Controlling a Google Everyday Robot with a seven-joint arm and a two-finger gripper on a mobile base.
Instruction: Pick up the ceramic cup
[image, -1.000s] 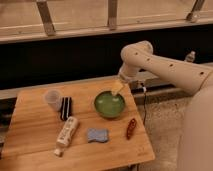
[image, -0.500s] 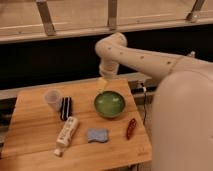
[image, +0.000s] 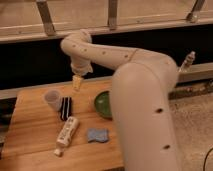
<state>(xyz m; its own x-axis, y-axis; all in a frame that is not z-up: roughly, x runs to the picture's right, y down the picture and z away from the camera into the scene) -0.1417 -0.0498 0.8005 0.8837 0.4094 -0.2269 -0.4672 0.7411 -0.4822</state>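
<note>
the ceramic cup (image: 52, 99) is parked back left on the table (image: 30, 145), a slim case (image: 66, 108) just right of it, the bowl (image: 102, 103) set further right. the bottle (image: 67, 131) and sponge (image: 97, 135) are laid in front. the gripper (image: 77, 83) is hung over the back edge, behind the case.

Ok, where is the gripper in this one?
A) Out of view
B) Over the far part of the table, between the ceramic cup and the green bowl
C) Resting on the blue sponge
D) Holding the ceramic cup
B: the gripper hangs over the table's far edge, between the ceramic cup and the green bowl, apart from the cup.
</note>
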